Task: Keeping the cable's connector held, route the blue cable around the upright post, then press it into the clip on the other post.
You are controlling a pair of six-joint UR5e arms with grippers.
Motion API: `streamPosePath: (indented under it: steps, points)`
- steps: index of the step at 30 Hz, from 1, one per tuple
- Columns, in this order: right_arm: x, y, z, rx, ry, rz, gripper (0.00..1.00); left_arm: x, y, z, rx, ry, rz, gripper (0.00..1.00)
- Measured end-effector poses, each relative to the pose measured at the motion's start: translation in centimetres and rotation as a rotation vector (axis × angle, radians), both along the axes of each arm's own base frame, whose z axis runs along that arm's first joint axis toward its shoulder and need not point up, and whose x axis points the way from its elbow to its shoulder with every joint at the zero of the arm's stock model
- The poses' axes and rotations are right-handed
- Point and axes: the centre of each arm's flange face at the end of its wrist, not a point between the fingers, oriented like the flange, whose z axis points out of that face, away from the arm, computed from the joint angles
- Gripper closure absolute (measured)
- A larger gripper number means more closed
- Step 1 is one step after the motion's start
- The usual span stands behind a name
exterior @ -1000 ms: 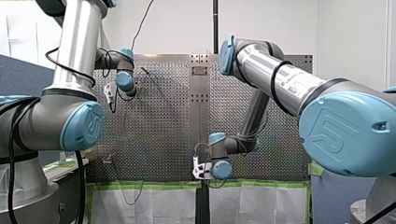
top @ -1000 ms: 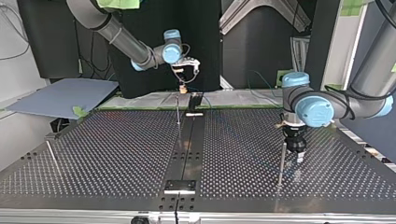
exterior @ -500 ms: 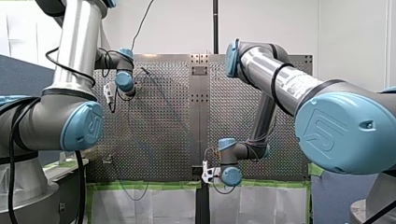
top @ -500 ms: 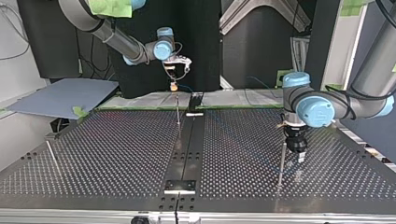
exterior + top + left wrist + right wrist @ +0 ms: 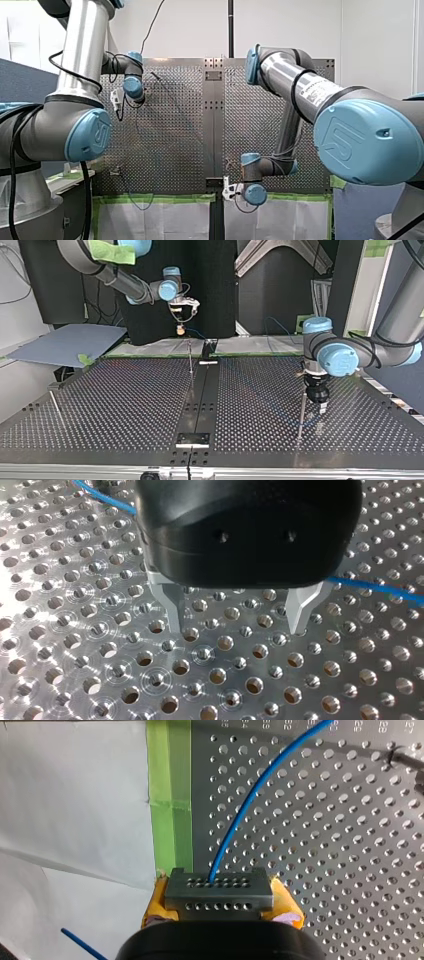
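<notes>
My right gripper [image 5: 179, 330], clamped on the grey connector [image 5: 218, 892], has swung leftward in the top view, carrying the blue cable [image 5: 240, 815] past the middle post [image 5: 190, 360]; wrapping looks underway. My left gripper [image 5: 235, 625] hangs open beside the right-hand post [image 5: 301, 412].

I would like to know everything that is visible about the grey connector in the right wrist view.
The connector is a grey rectangular block, metal-looking, with two rows of small holes. It sits clamped between the yellow pads of my right end effector. The blue cable leaves one upper hole and curves away over the perforated panel.
</notes>
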Motion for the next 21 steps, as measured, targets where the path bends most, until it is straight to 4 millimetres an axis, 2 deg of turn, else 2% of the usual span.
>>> streamPosePath:
  steps: [9, 21]
  points:
    - [-0.6, -0.2, 0.0, -0.009, -0.004, 0.021, 1.00, -0.3, 0.0, -0.1, 0.007, 0.018, 0.025, 0.00]
    - [-0.9, 0.2, 2.4, -0.046, -0.022, 0.024, 1.00, -0.5, -0.1, -0.2, -0.028, 0.016, 0.047, 0.00]
